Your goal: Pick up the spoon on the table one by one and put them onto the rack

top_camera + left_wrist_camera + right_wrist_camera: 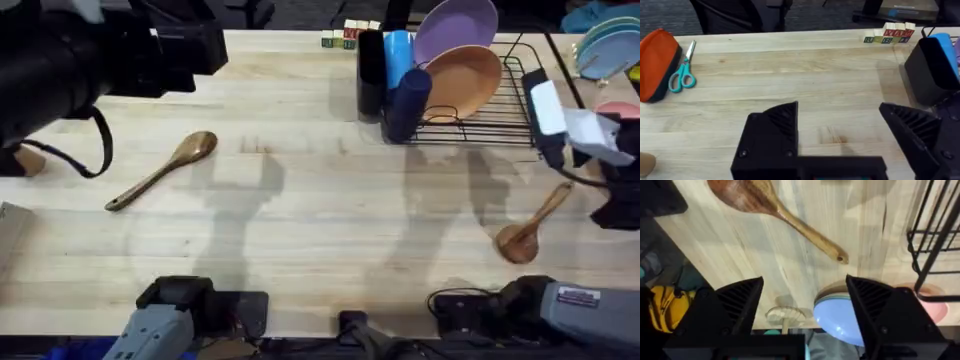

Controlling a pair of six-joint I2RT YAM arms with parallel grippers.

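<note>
Two brown wooden spoons lie on the table [330, 200]. One spoon [165, 170] is at the left, its bowl pointing to the far right. The other spoon [530, 225] lies at the right, in front of the black wire rack [500, 125]; it also shows in the right wrist view [775, 210]. The rack holds a purple plate [455, 25] and an orange plate [462, 80], with a black utensil holder [371, 70] at its left end. My left gripper [837, 112] is open above bare table, raised high. Open too, my right gripper [805, 282] hovers just past the right spoon's handle end, empty.
Teal-handled scissors [682, 72] and an orange pouch [657, 62] lie at the far left. Small letter blocks [890, 34] sit by the far edge. Stacked plates [605, 45] stand right of the rack. A blue cup [397, 55] and a dark cylinder [408, 100] are by the holder.
</note>
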